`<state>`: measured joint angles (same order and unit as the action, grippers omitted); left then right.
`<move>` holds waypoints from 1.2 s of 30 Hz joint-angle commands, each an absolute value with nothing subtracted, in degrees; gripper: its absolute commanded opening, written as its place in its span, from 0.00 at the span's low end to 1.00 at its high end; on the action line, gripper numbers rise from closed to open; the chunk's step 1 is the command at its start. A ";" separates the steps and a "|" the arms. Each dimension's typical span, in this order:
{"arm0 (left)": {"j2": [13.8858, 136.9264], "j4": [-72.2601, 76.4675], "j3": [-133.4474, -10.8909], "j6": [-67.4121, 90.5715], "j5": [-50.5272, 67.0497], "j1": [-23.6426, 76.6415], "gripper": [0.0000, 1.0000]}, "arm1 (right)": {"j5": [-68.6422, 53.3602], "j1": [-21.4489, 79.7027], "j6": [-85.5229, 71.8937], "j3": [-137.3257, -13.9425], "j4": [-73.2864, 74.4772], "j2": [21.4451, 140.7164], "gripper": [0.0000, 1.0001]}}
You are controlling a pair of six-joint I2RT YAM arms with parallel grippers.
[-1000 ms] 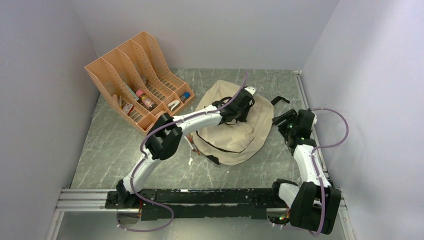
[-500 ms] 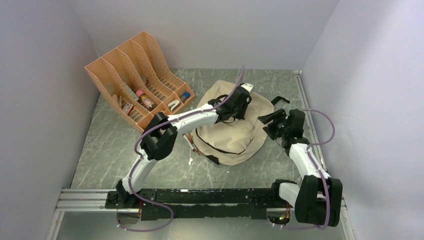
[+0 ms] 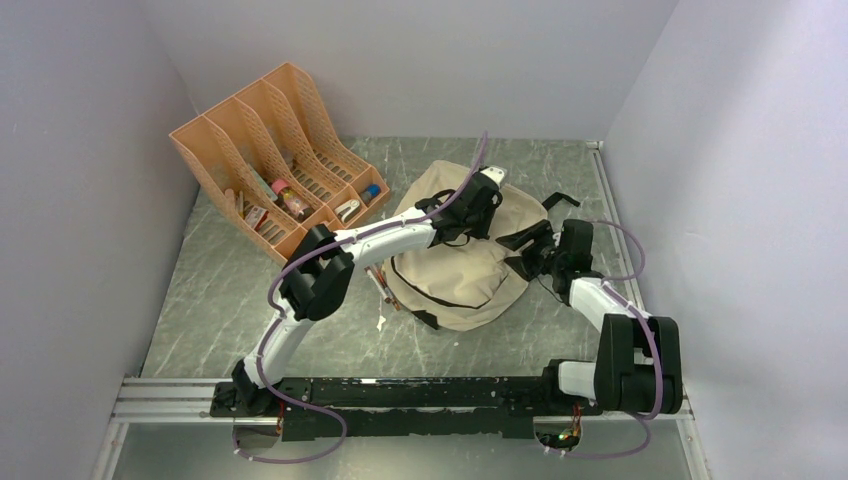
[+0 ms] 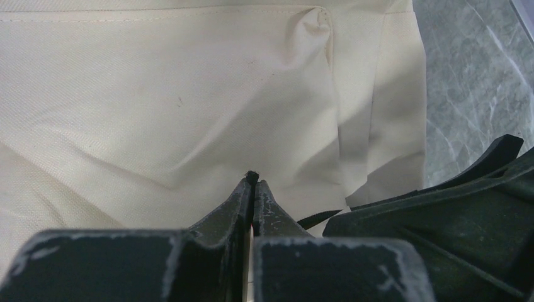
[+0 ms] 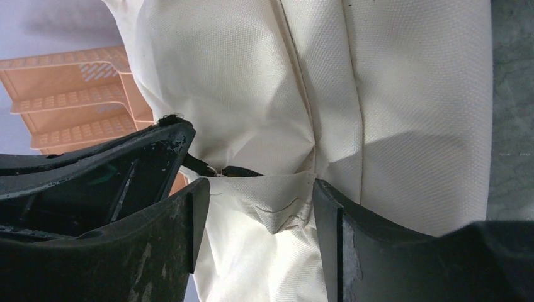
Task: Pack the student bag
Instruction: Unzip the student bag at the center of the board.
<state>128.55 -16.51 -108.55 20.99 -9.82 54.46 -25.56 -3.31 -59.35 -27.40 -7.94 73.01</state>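
The student bag [image 3: 455,280] lies slumped mid-table beside the orange file organizer [image 3: 262,165], long axis running near to far, with the left gripper [image 4: 252,184] closed tight against its far cloth and the right gripper [image 5: 255,189] spread wide, straddling a fold on its right flank.

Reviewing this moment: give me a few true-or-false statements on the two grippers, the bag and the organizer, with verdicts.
1. The left gripper has its fingers closed together over the student bag. True.
2. The right gripper is shut. False: it is open, with a fold of bag fabric between its fingers.
3. The orange file organizer lies on the bag. False: it stands apart from the bag, at the far left of the table.
4. Both grippers are at the bag. True.
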 commanded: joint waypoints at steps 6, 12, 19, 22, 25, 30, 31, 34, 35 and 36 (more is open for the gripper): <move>125.68 -14.23 -108.81 21.00 -10.37 53.63 0.05 | -27.88 -2.21 -59.65 -26.34 -11.59 75.11 0.48; 125.77 -14.58 -108.81 20.92 -10.78 53.59 0.05 | -27.36 -2.24 -59.00 -26.41 -11.18 74.88 0.23; 125.02 -15.59 -107.95 20.94 -10.87 52.34 0.05 | -25.74 -2.21 -58.22 -25.73 -10.72 74.09 0.00; 123.94 -16.09 -107.14 20.62 -11.76 51.45 0.05 | -24.73 -2.24 -57.74 -25.73 -10.20 73.94 0.00; 122.60 -16.64 -106.20 19.70 -13.33 50.14 0.05 | -23.26 -2.20 -57.04 -25.84 -9.14 73.21 0.00; 120.52 -17.20 -104.12 17.95 -16.35 47.64 0.05 | -21.90 -2.20 -56.19 -25.75 -8.19 72.34 0.00; 120.12 -17.18 -103.66 17.35 -17.35 47.08 0.05 | -21.82 -2.20 -56.17 -25.69 -8.13 72.33 0.00; 119.16 -17.14 -102.59 16.44 -18.33 45.12 0.05 | -21.50 -2.23 -55.90 -25.58 -8.00 72.27 0.00; 118.90 -17.14 -102.35 16.18 -18.59 44.35 0.05 | -21.37 -2.20 -55.83 -25.58 -8.00 72.30 0.00; 118.77 -17.26 -102.23 15.91 -18.81 43.71 0.05 | -21.36 -2.22 -55.80 -25.58 -7.95 72.40 0.00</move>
<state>122.41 -18.72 -102.98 19.03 -12.43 47.77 -23.49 -2.42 -57.25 -26.55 -8.71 73.06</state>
